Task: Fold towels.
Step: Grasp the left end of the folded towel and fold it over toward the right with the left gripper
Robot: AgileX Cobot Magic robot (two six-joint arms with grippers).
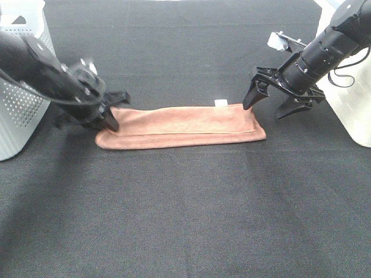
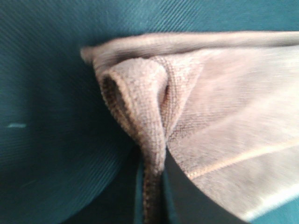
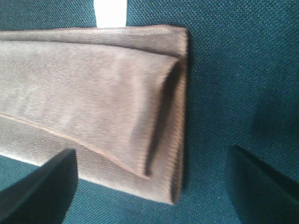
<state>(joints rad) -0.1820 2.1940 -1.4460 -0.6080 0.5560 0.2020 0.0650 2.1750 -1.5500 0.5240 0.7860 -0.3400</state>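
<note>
The reddish-brown towel (image 1: 179, 127) lies folded into a long narrow strip across the middle of the black table, with its small white tag (image 1: 221, 102) on the far edge. My left gripper (image 1: 110, 119) is at the towel's left end. In the left wrist view it (image 2: 152, 205) is shut on a bunched fold of the towel (image 2: 140, 93). My right gripper (image 1: 266, 110) hovers open just over the towel's right end, touching nothing. The right wrist view shows its fingers (image 3: 37, 191) spread either side of the layered end (image 3: 117, 102), with the tag (image 3: 110, 11) beyond.
A white perforated basket (image 1: 23, 98) stands at the left edge behind my left arm. A white container (image 1: 348, 110) stands at the right edge beside my right arm. The table (image 1: 185, 220) is covered in black cloth.
</note>
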